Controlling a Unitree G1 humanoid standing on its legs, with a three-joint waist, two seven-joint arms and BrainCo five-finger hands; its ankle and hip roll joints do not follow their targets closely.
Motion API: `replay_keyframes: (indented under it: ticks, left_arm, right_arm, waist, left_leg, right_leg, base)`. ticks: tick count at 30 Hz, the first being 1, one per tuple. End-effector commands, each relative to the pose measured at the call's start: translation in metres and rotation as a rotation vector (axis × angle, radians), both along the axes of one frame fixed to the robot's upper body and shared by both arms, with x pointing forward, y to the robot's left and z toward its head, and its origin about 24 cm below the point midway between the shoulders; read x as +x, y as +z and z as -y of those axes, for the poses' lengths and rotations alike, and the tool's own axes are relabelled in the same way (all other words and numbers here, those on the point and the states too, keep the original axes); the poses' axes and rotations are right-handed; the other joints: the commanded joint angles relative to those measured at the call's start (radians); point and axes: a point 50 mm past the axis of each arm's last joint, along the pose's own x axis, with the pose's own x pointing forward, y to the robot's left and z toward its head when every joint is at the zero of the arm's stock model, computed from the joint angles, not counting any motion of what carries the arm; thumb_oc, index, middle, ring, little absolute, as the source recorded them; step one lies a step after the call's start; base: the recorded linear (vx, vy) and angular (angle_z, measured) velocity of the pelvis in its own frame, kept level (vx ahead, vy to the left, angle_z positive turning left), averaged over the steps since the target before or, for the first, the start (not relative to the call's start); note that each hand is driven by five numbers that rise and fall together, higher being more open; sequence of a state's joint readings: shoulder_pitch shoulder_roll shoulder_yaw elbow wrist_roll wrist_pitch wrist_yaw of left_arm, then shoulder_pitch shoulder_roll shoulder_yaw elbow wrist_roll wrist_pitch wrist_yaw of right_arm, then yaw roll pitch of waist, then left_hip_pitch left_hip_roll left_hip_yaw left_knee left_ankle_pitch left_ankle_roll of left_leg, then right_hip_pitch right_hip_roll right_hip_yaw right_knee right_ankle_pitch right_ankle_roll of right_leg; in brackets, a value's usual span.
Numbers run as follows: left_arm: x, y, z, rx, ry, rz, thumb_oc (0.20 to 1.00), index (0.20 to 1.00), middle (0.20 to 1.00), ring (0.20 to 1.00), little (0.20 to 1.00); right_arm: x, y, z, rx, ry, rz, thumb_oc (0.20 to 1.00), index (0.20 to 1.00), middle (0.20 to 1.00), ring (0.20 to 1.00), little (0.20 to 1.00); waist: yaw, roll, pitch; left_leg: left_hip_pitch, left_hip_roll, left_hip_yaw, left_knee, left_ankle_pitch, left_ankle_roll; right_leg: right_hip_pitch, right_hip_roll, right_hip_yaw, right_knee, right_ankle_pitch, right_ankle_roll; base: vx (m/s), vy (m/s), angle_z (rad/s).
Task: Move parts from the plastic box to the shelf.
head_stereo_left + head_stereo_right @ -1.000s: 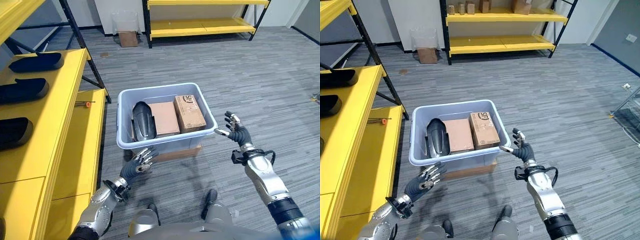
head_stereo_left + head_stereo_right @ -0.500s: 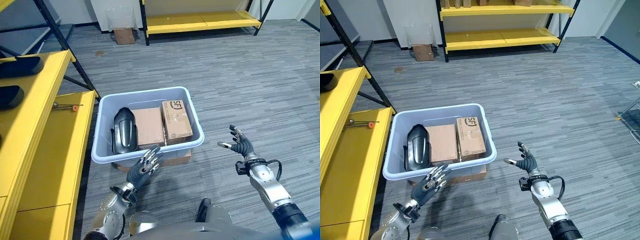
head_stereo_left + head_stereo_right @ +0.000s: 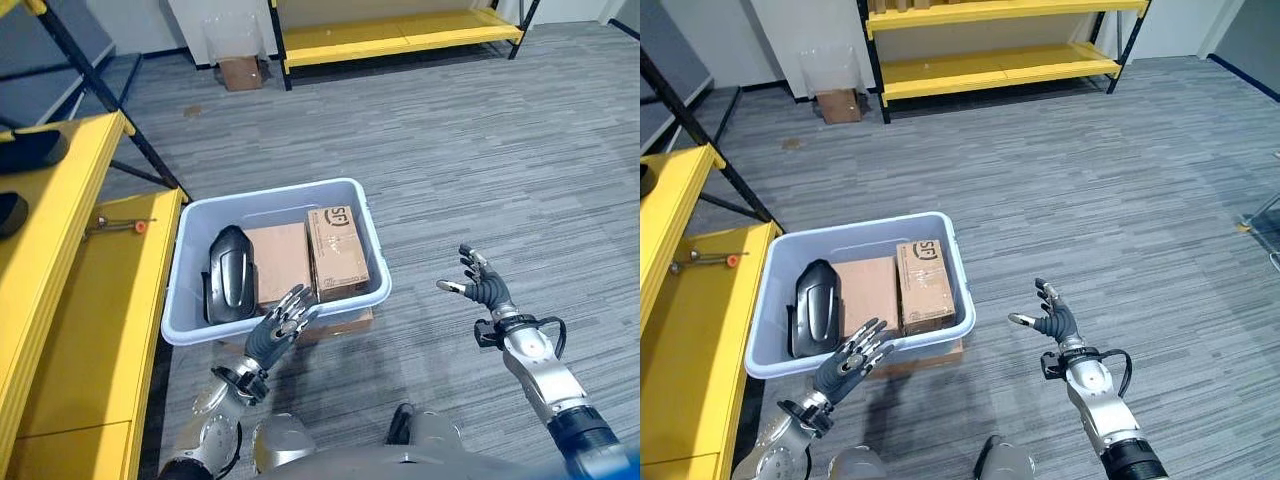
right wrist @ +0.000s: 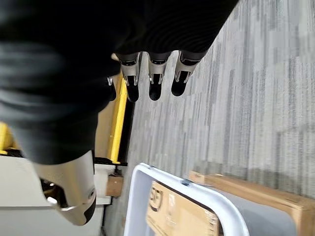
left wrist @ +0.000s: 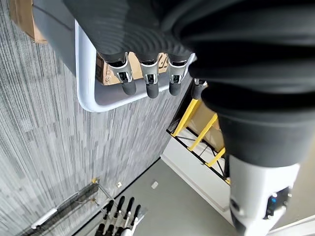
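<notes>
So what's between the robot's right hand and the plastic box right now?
Nothing but bare grey carpet. In the left eye view the right hand hangs open, apart from the plastic box, with floor showing in the gap.

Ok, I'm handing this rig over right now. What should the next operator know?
Left hand: open, empty, at the near rim of the box.
Right hand: open, empty, over the carpet to the right of the box, apart from it.
In the box: a black part on the left and two cartons beside it.
On the yellow shelf at left: black parts on the upper level.
Left to do: grasp the black part and carry it to the shelf.
</notes>
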State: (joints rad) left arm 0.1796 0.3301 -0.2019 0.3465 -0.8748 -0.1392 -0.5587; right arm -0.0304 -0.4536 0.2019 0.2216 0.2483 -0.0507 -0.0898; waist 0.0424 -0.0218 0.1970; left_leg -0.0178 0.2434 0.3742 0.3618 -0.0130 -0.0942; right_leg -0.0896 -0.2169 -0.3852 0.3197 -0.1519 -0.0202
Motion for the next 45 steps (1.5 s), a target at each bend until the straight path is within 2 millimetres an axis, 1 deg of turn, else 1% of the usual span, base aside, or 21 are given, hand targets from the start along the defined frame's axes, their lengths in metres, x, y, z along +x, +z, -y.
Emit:
replay_keyframes:
  ticks: [1,3,6,8,12,17,19,21,23,26,29,30,32,35,37,38,40,41,43,44,45]
  left_arm:
    - [0.010,0.022,-0.004,-0.004,0.033,0.136,1.000,1.000,1.000,1.000,1.000]
    - [0.010,0.023,-0.005,0.001,0.061,0.149,1.000,1.000,1.000,1.000,1.000]
    - [0.009,0.020,-0.005,-0.020,0.065,0.137,1.000,1.000,1.000,1.000,1.000]
    - [0.010,0.021,-0.004,-0.013,0.058,0.140,1.000,1.000,1.000,1.000,1.000]
    - [0.012,0.022,-0.004,-0.027,0.069,0.141,1.000,1.000,1.000,1.000,1.000]
    - [0.012,0.022,-0.009,0.006,0.068,0.134,1.000,1.000,1.000,1.000,1.000]
    - [0.013,0.024,-0.008,0.008,0.048,0.144,1.000,1.000,1.000,1.000,1.000]
    - [0.015,0.027,-0.007,0.025,0.027,0.162,1.000,1.000,1.000,1.000,1.000]
    - [0.019,0.034,-0.007,0.025,0.009,0.194,1.000,1.000,1.000,1.000,1.000]
    - [0.031,0.042,-0.001,0.043,-0.028,0.243,1.000,1.000,1.000,1.000,1.000]
    - [0.042,0.051,0.006,0.124,-0.081,0.300,1.000,1.000,1.000,1.000,1.000]
    - [0.047,0.054,0.010,0.144,-0.102,0.308,1.000,1.000,1.000,1.000,1.000]
    - [0.049,0.052,0.014,0.111,-0.130,0.289,1.000,1.000,1.000,1.000,1.000]
    - [0.049,0.050,0.024,0.115,-0.179,0.265,1.000,1.000,1.000,1.000,1.000]
    - [0.044,0.047,0.029,0.125,-0.184,0.254,1.000,1.000,1.000,1.000,1.000]
    - [0.044,0.047,0.029,0.120,-0.180,0.256,1.000,1.000,1.000,1.000,1.000]
    - [0.045,0.052,0.030,0.078,-0.168,0.265,1.000,1.000,1.000,1.000,1.000]
    - [0.050,0.057,0.030,0.077,-0.172,0.281,1.000,1.000,1.000,1.000,1.000]
    - [0.057,0.065,0.034,0.080,-0.182,0.322,1.000,1.000,1.000,1.000,1.000]
    - [0.060,0.069,0.036,0.077,-0.180,0.333,1.000,1.000,1.000,1.000,1.000]
    - [0.065,0.073,0.035,0.080,-0.164,0.342,1.000,1.000,1.000,1.000,1.000]
  right_arm:
    - [0.009,0.029,-0.009,0.007,0.059,0.166,1.000,1.000,1.000,1.000,1.000]
    - [0.005,0.026,-0.011,-0.012,0.082,0.150,1.000,1.000,1.000,1.000,1.000]
    - [-0.002,0.021,-0.004,-0.075,0.051,0.122,1.000,1.000,1.000,1.000,1.000]
    - [-0.002,0.020,0.003,-0.073,0.010,0.105,1.000,1.000,1.000,1.000,1.000]
    - [-0.007,0.018,0.012,-0.034,-0.032,0.100,1.000,1.000,1.000,1.000,1.000]
    - [-0.013,0.018,0.014,-0.015,-0.026,0.118,1.000,1.000,1.000,1.000,1.000]
    - [-0.012,0.020,0.013,0.006,-0.019,0.128,1.000,1.000,1.000,1.000,1.000]
    - [-0.010,0.027,0.011,-0.008,-0.010,0.187,1.000,1.000,1.000,1.000,1.000]
    - [-0.006,0.054,0.003,-0.130,0.077,0.385,1.000,1.000,1.000,1.000,1.000]
    - [0.001,0.077,-0.009,-0.173,0.142,0.504,1.000,1.000,1.000,1.000,1.000]
    - [0.012,0.077,-0.010,-0.175,0.133,0.464,1.000,1.000,1.000,1.000,1.000]
    - [0.014,0.078,-0.012,-0.162,0.142,0.483,1.000,1.000,1.000,1.000,1.000]
    - [0.012,0.076,-0.016,-0.128,0.146,0.485,1.000,1.000,1.000,1.000,1.000]
    - [0.013,0.066,-0.018,-0.061,0.116,0.407,1.000,1.000,1.000,1.000,1.000]
    - [0.012,0.055,-0.023,-0.030,0.119,0.357,1.000,1.000,1.000,1.000,1.000]
    - [0.011,0.055,-0.024,-0.029,0.123,0.353,1.000,1.000,1.000,1.000,1.000]
    - [0.007,0.050,-0.030,-0.027,0.162,0.323,1.000,1.000,1.000,1.000,1.000]
    - [0.008,0.053,-0.035,-0.013,0.184,0.333,1.000,1.000,1.000,1.000,1.000]
    - [0.011,0.056,-0.043,0.000,0.221,0.357,1.000,1.000,1.000,1.000,1.000]
    - [0.012,0.057,-0.047,0.004,0.231,0.366,1.000,1.000,1.000,1.000,1.000]
    - [0.017,0.060,-0.050,0.016,0.238,0.373,1.000,1.000,1.000,1.000,1.000]
  waist:
    - [0.003,-0.004,0.020]
    - [0.002,0.013,0.016]
    - [-0.009,0.020,0.026]
    - [-0.016,0.020,0.031]
    - [-0.022,0.015,0.044]
    - [-0.023,0.006,0.054]
    - [-0.019,0.002,0.060]
    - [-0.014,-0.004,0.070]
    - [-0.004,-0.007,0.083]
    - [0.010,-0.013,0.100]
    - [0.029,-0.023,0.110]
    - [0.039,-0.034,0.112]
    - [0.048,-0.046,0.107]
    - [0.056,-0.052,0.096]
    - [0.050,-0.053,0.091]
    - [0.050,-0.050,0.090]
    - [0.040,-0.062,0.098]
    - [0.035,-0.080,0.112]
    - [0.030,-0.095,0.137]
    - [0.027,-0.098,0.151]
    - [0.033,-0.103,0.167]
  left_leg:
    - [0.053,-0.032,0.021,-0.104,-0.051,0.001]
    - [0.048,0.029,0.032,-0.264,0.078,-0.033]
    - [0.044,0.134,0.061,-0.304,0.189,-0.086]
    - [0.057,0.135,0.107,-0.314,0.155,-0.079]
    - [0.054,0.122,0.117,-0.299,0.132,-0.071]
    - [0.042,0.045,0.083,-0.264,0.078,-0.032]
    - [0.034,0.029,0.067,-0.257,0.066,-0.023]
    - [0.028,0.007,0.046,-0.255,0.051,-0.009]
    - [0.006,-0.012,0.037,-0.258,0.053,0.017]
    - [-0.033,-0.030,0.013,-0.236,0.037,0.031]
    - [-0.072,-0.041,-0.011,-0.182,0.010,0.050]
    - [-0.084,-0.049,-0.024,-0.136,-0.026,0.053]
    - [-0.096,-0.056,-0.022,-0.099,-0.050,0.074]
    - [-0.068,-0.086,-0.017,-0.100,-0.080,0.116]
    - [-0.020,-0.115,-0.019,-0.123,-0.101,0.143]
    - [-0.021,-0.109,-0.008,-0.133,-0.083,0.150]
    - [-0.005,-0.109,-0.002,-0.125,-0.103,0.143]
    - [-0.005,-0.100,-0.002,-0.093,-0.137,0.124]
    - [-0.022,-0.073,0.005,-0.050,-0.165,0.112]
    - [-0.034,-0.059,0.003,-0.029,-0.175,0.107]
    - [-0.077,-0.021,0.004,0.016,-0.175,0.094]
  right_leg:
    - [0.077,0.048,-0.022,-0.106,0.057,0.091]
    - [0.099,0.060,-0.026,-0.122,0.056,0.089]
    - [0.122,0.036,-0.038,-0.078,0.006,0.092]
    - [0.106,0.010,-0.066,-0.038,-0.002,0.094]
    - [0.081,-0.019,-0.086,0.024,-0.011,0.099]
    - [0.083,-0.011,-0.033,0.004,0.011,0.123]
    - [0.077,-0.009,-0.015,0.001,0.016,0.130]
    - [0.068,-0.010,0.010,-0.003,0.021,0.141]
    - [0.047,-0.008,0.031,-0.022,0.049,0.148]
    - [0.031,-0.013,0.052,-0.030,0.057,0.163]
    - [0.030,-0.016,0.059,-0.014,0.045,0.161]
    - [0.047,-0.022,0.059,0.013,0.011,0.165]
    - [0.070,-0.026,0.047,0.039,-0.002,0.162]
    - [0.059,-0.052,0.039,0.160,0.026,0.180]
    - [0.007,-0.067,0.057,0.260,0.073,0.196]
    - [-0.002,-0.062,0.050,0.244,0.095,0.182]
    - [-0.009,-0.080,0.056,0.143,0.141,0.188]
    - [-0.001,-0.105,0.055,0.028,0.176,0.207]
    - [-0.037,-0.141,0.055,-0.041,0.248,0.224]
    - [-0.062,-0.152,0.064,-0.033,0.264,0.231]
    - [-0.058,-0.136,0.045,-0.038,0.213,0.230]
  base:
    - [0.09,0.230,0.08]
    - [0.06,0.237,0.25]
    - [0.12,0.318,0.13]
    - [0.00,0.252,0.06]
    - [0.00,0.243,0.05]
    - [0.09,0.279,0.06]
    - [0.05,0.202,-0.02]
    - [0.01,0.230,-0.05]
    - [-0.10,0.265,0.00]
    - [-0.11,0.181,-0.05]
    - [-0.07,0.128,0.00]
    - [0.04,0.078,0.08]
    - [0.06,0.106,0.10]
    - [0.12,0.152,0.10]
    - [0.16,0.070,0.15]
    - [0.15,-0.054,0.20]
    - [0.11,-0.200,0.10]
    - [0.07,-0.291,0.07]
    - [0.04,-0.356,0.10]
    - [0.02,-0.399,-0.01]
    - [0.01,-0.274,-0.01]
